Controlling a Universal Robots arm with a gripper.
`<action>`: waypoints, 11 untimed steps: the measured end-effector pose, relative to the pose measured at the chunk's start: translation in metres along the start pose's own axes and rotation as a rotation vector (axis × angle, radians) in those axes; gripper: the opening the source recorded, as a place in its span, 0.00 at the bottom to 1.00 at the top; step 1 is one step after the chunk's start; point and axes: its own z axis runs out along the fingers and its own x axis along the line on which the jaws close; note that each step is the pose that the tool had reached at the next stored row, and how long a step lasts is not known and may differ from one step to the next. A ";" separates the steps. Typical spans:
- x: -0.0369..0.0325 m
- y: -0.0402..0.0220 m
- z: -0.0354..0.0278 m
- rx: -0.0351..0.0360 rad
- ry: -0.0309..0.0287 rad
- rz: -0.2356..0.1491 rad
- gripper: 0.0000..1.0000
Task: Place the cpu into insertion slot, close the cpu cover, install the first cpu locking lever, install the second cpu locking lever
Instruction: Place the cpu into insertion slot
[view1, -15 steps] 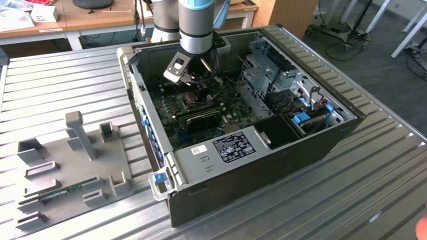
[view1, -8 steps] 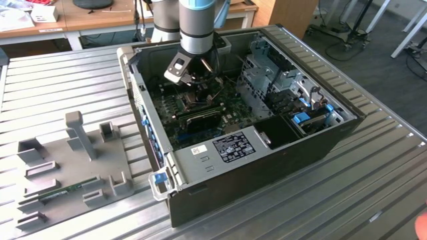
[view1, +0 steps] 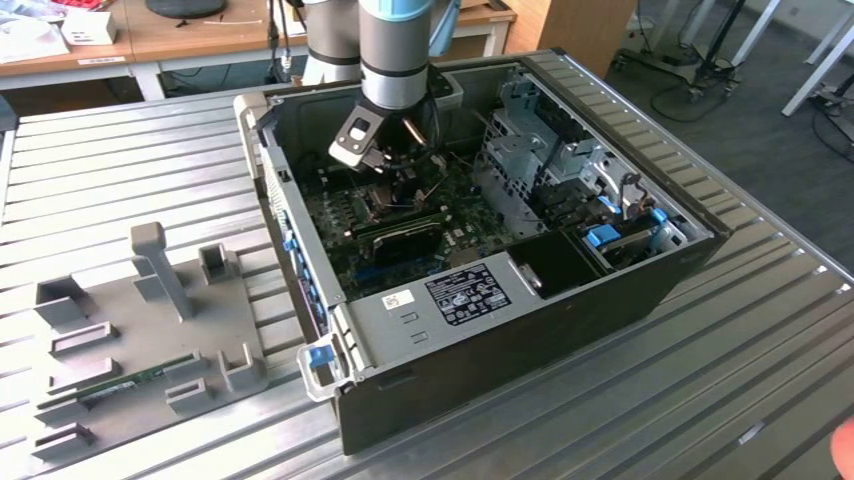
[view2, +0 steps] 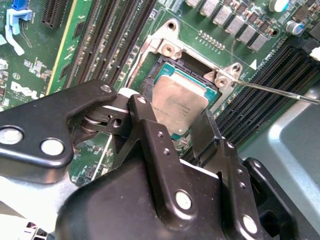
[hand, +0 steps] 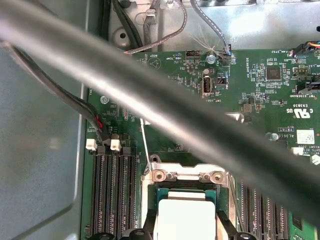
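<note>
Ribbed metal table, open PC case lying on it. Gripper is down inside over the green board, fingers pinching the cpu by opposite edges, at the insertion slot.

cpu: square, silvery-tan top, lying level in slot | slot: dark square, silver rim, green board around; far part of case, toward the exterior view's left
</note>
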 end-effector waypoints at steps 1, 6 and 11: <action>0.0000 0.0000 0.0000 0.0001 0.0000 -0.001 0.54; 0.0000 0.0000 0.0000 0.0000 0.0001 -0.001 0.54; 0.0000 0.0000 0.0002 0.0002 0.0003 -0.005 0.54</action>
